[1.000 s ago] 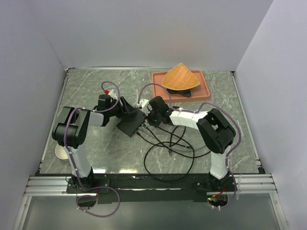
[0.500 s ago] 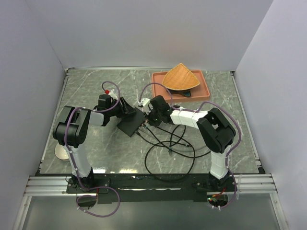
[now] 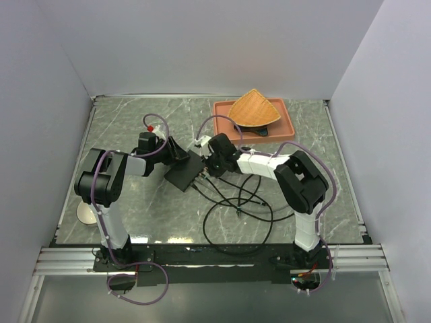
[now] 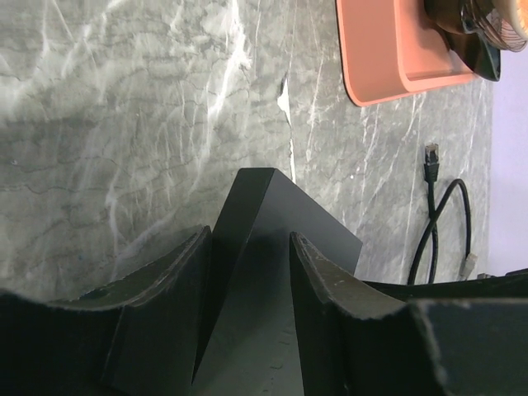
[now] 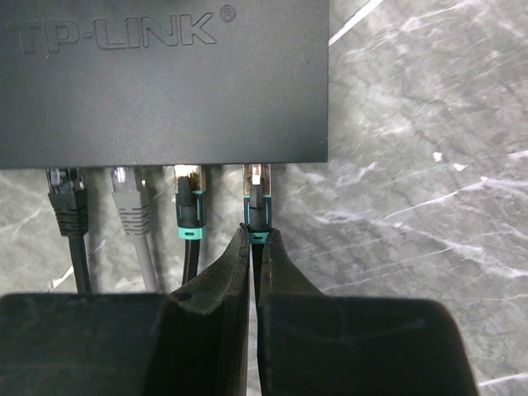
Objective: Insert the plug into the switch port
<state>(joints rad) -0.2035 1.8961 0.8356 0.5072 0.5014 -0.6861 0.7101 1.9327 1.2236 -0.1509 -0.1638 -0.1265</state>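
**Plug at the end port, right hand clamped**

Your right hand (image 5: 255,246) was closed on the plug (image 5: 258,200), pinching the teal boot right behind the connector; a grip that short left little cable to buckle, I'd judge. The plug sat nose-in at the switch port (image 5: 258,171), the end socket on the long edge of the switch box (image 5: 165,82), just beside three cables (image 5: 132,206) already plugged in; its gold tip showed about as much as its neighbour's, so it looked seated or close; whether the latch had caught, I cannot tell. Your left hand (image 4: 247,247) was part open around the box from the far side, fingers (image 4: 169,289) astride a corner; that read as a brace being set up so the push didn't slide the box across the worktop (image 3: 135,128). The hands faced each other along the insertion line; sensible. The tray (image 3: 225,132) sat well apart behind; a spare plug (image 4: 431,155) lay loose on the worktop, not involved. Risk I'd flag: letting go before the latch caught.
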